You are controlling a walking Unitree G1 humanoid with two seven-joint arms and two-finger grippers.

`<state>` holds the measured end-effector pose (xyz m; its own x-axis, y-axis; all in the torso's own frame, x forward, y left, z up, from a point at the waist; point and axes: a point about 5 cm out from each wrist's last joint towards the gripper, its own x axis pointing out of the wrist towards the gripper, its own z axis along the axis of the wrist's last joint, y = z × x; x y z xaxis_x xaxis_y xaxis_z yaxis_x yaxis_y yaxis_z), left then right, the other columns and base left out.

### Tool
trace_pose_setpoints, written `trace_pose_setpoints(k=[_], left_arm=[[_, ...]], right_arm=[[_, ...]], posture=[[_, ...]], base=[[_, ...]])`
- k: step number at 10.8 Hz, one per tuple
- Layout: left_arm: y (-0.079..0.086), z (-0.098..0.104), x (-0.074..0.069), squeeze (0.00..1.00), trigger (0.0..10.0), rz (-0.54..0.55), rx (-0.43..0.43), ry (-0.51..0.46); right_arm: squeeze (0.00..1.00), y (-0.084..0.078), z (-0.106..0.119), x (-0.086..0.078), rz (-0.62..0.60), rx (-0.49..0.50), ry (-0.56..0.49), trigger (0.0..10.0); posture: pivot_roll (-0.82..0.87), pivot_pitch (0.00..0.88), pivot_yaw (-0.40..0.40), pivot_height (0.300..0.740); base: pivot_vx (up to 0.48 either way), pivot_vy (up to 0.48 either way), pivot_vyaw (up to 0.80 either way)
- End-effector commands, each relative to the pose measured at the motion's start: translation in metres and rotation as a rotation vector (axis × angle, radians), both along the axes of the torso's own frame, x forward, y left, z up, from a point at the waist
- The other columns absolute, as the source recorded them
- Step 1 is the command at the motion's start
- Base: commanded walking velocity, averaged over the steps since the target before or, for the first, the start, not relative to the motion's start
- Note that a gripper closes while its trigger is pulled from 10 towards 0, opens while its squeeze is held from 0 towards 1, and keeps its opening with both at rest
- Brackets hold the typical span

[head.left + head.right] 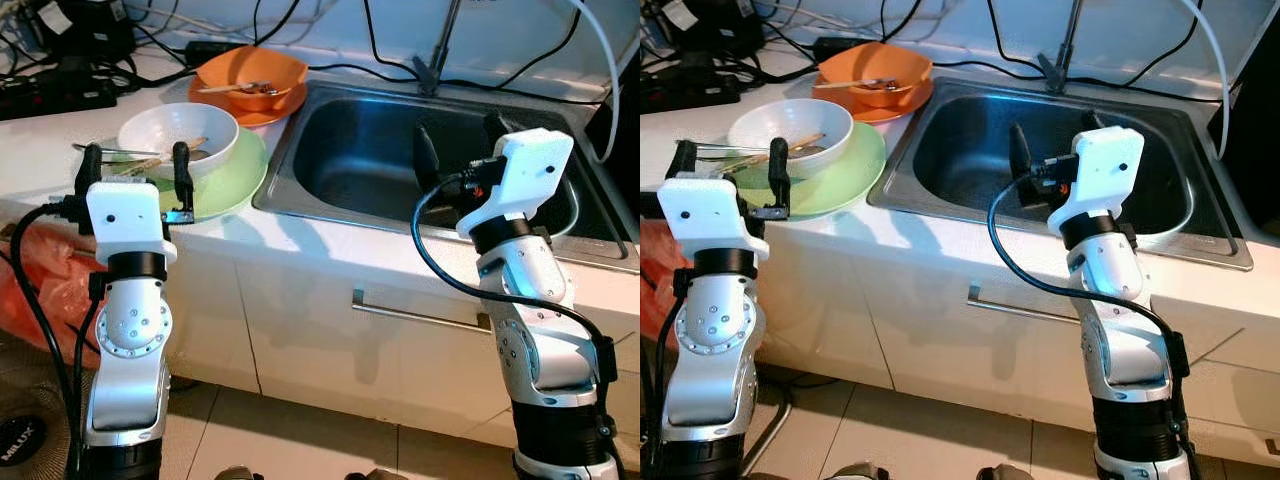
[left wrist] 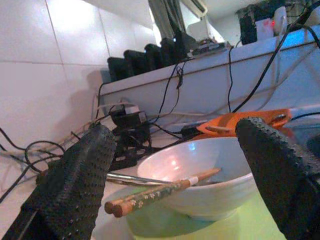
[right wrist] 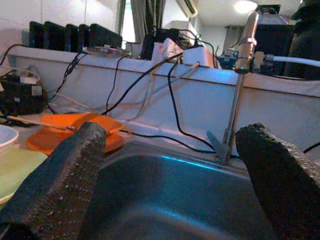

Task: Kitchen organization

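Sink: sitting sunk into the white bench, steel, with a tap stem rising at its back edge.
Right hand: hovering over the sink basin, its two black fingers standing spread apart, gripping nothing; the right wrist view is looking across the basin toward the tap stem.
Left hand: reaching over the near edge of the green plate, fingers standing spread wide — one on each side of the near rim of the white bowl, not touching it as far as the left wrist view is showing.
White bowl: sitting on the green plate, left of the sink on the bench.
Chopsticks: lying across the white bowl's rim, their ends pointing out toward the left hand; a thin metal utensil is lying beside them.
Orange bowl: sitting on an orange plate behind the green plate, near the sink's back left corner — a utensil is resting across it.
Cables: black leads and power blocks are trailing along the back of the bench.
Orange bag: hanging low beside the left arm, below the bench edge.
Drawer handle: running along the cabinet front under the sink.
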<state>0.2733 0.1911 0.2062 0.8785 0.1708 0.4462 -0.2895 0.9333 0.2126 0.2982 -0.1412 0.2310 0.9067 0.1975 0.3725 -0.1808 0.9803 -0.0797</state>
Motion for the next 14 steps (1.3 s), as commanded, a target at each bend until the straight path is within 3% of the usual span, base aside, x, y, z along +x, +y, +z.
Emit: trace_pose_setpoints(k=[1,7,11,14], left_arm=[[0.0,0.002,-0.004,0.0,10.0,0.014,-0.005,-0.011],[0.002,0.0,-0.014,0.0,10.0,0.036,0.004,-0.006],[0.01,0.006,-0.01,0.0,10.0,0.069,0.029,-0.032],[0.006,0.005,-0.008,0.0,10.0,0.058,0.022,-0.029]], right_arm=[[0.0,-0.003,0.002,-0.002,-0.003,-0.003,-0.007,10.0],[0.0,-0.005,-0.003,-0.005,0.015,-0.02,0.029,10.0],[0.0,-0.003,-0.005,-0.01,0.06,-0.022,0.06,10.0],[0.0,0.0,-0.02,-0.015,0.127,-0.013,0.158,10.0]], posture=[[0.04,0.065,-0.051,0.74],[0.04,0.1,-0.083,0.74],[0.03,0.129,-0.099,0.74],[0.01,0.145,-0.098,0.74]], base=[[0.0,0.0,0.0],[0.0,0.0,0.0],[0.0,0.0,0.0],[0.0,0.0,0.0]])
